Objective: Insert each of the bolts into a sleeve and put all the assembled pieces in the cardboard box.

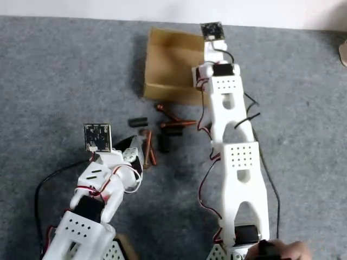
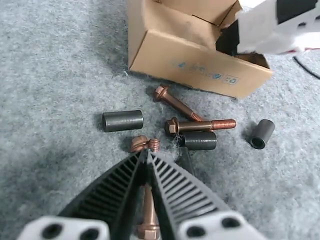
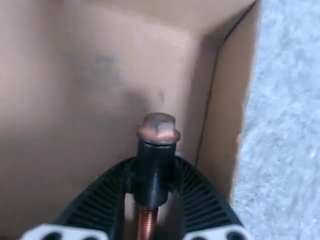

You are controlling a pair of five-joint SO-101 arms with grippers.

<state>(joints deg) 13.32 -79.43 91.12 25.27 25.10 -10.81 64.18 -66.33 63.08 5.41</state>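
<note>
At the top centre of the high view, an assembled piece point(image 3: 154, 167), a black sleeve with a copper bolt through it, is pinched by the right gripper point(image 3: 155, 169) above the inside of the cardboard box point(image 1: 169, 59). At lower left, the left gripper point(image 2: 148, 156) is pressed together on nothing. Further bolts point(image 2: 178, 105) and three sleeves point(image 2: 122, 121) are scattered on the grey carpet point(image 1: 65, 70) just below the box.

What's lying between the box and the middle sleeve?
Two bolts lie there, between box and sleeve, in the left wrist view.
</note>
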